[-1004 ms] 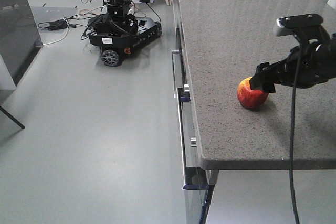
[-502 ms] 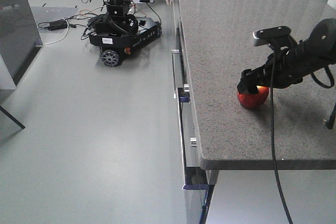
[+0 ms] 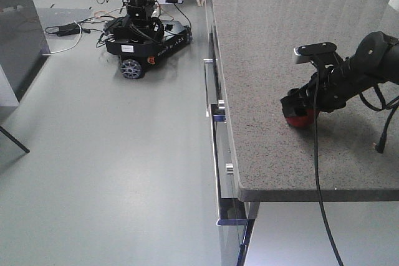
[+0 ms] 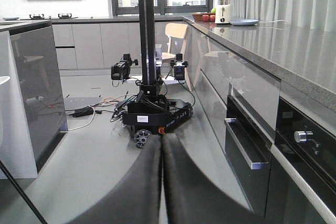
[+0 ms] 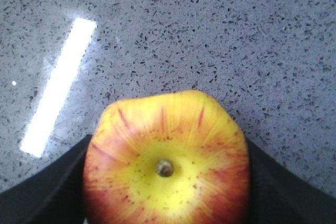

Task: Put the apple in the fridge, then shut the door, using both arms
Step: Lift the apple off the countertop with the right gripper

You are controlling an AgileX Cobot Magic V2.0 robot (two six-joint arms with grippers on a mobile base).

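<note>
Apple between right end effector fingers

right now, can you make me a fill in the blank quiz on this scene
The ___ gripper straddles the apple.
The apple sits on the countertop with its ___ facing up.
The black wheeled robot stands on the ___.
Missing: right; stem; floor.
</note>
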